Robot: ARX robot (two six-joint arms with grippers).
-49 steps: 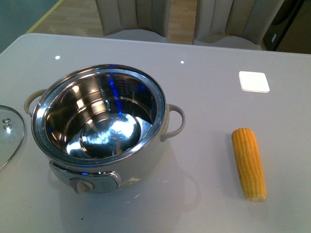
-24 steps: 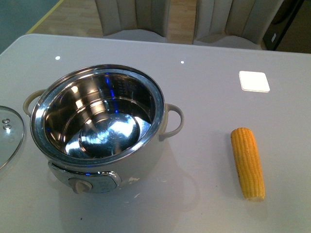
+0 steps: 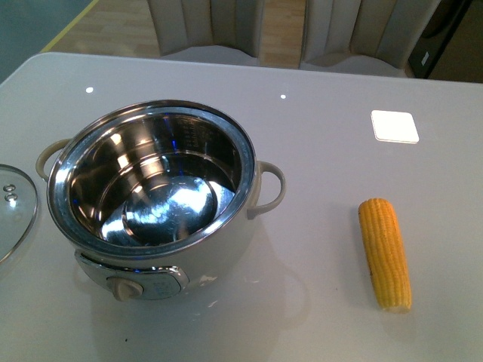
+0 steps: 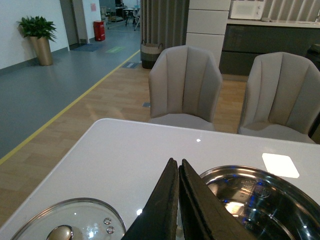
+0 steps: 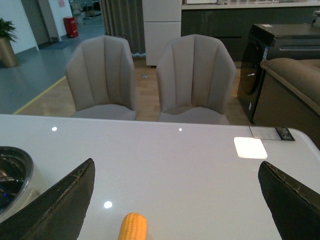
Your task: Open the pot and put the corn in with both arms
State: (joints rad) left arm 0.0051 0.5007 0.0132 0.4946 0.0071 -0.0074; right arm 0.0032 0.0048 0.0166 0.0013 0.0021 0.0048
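Note:
The cream-white pot (image 3: 155, 197) stands uncovered at the left of the table, its shiny steel bowl empty. Its glass lid (image 3: 13, 210) lies flat on the table just left of it. The yellow-orange corn (image 3: 385, 253) lies alone at the right front. Neither arm shows in the front view. In the left wrist view my left gripper (image 4: 177, 162) is shut with nothing in it, hovering between the lid (image 4: 70, 222) and the pot rim (image 4: 250, 172). My right gripper (image 5: 177, 172) is open wide above the table, with the corn's tip (image 5: 133, 226) between its fingers' lines, nearer the left finger.
A white square of reflected ceiling light lies at the far right of the table. Two grey chairs (image 3: 207, 26) stand behind the far edge. A dark cabinet (image 3: 445, 38) is at the back right.
The front view has shifted slightly; the pot and corn appear a few pixels further left. Nothing on the table has moved.

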